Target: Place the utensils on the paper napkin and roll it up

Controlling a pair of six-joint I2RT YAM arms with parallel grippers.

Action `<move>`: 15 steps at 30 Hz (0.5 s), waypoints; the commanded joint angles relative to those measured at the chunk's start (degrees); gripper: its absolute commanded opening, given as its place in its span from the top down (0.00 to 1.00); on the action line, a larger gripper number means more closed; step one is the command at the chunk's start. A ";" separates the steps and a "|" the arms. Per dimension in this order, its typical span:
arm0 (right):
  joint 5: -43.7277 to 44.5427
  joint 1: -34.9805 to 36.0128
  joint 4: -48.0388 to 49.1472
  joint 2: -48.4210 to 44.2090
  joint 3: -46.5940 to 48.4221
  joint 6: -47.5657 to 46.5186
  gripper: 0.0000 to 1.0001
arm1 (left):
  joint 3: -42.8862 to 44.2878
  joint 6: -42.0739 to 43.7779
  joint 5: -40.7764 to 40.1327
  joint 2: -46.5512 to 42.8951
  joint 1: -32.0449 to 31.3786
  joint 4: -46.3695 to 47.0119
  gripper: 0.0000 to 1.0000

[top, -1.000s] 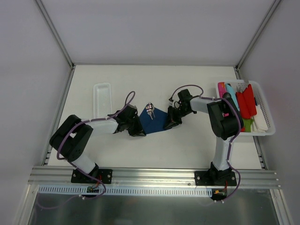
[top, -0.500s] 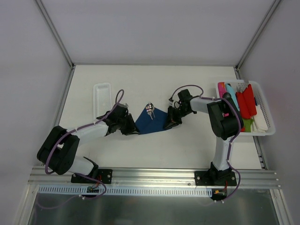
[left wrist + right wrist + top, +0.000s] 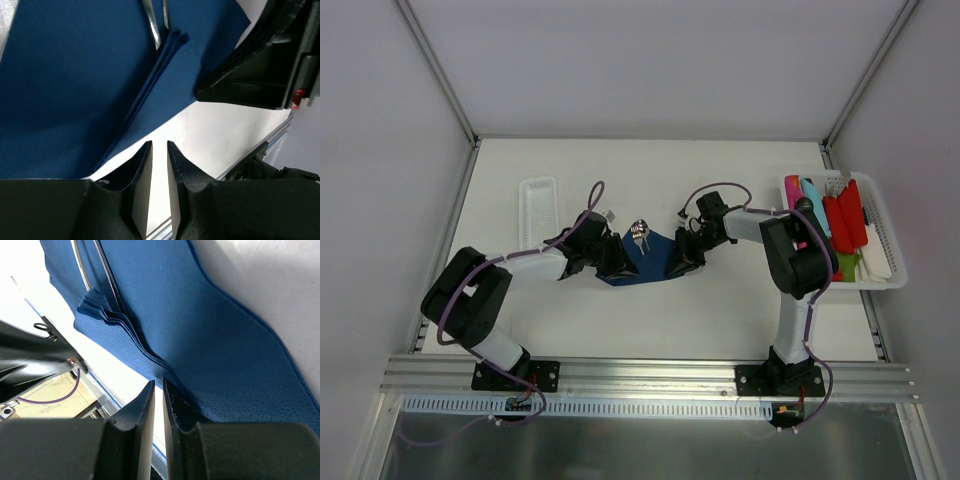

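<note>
The left end effector (image 3: 612,262) has swung back to the paper napkin (image 3: 646,264), its fingers a sliver apart over bare tabletop (image 3: 720,180). The right end effector (image 3: 678,262) sits almost closed at the layered edge; I cannot tell if it pinches. The utensils (image 3: 640,233) lie on the napkin mid-tabletop, so rolling looks imminent.

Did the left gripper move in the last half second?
Yes. The left gripper has shifted right, away from the white tray, back to the paper napkin's left edge.
</note>
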 commanded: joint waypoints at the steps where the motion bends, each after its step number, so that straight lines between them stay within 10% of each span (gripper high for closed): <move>1: 6.31 0.91 -0.64 2.37 -0.96 -1.59 0.85 | 0.45 -2.09 1.68 2.51 -0.38 4.68 0.82; 15: 7.28 0.82 -4.24 1.14 1.32 -4.49 0.79 | 0.63 -4.29 -1.40 8.50 -0.30 2.49 0.89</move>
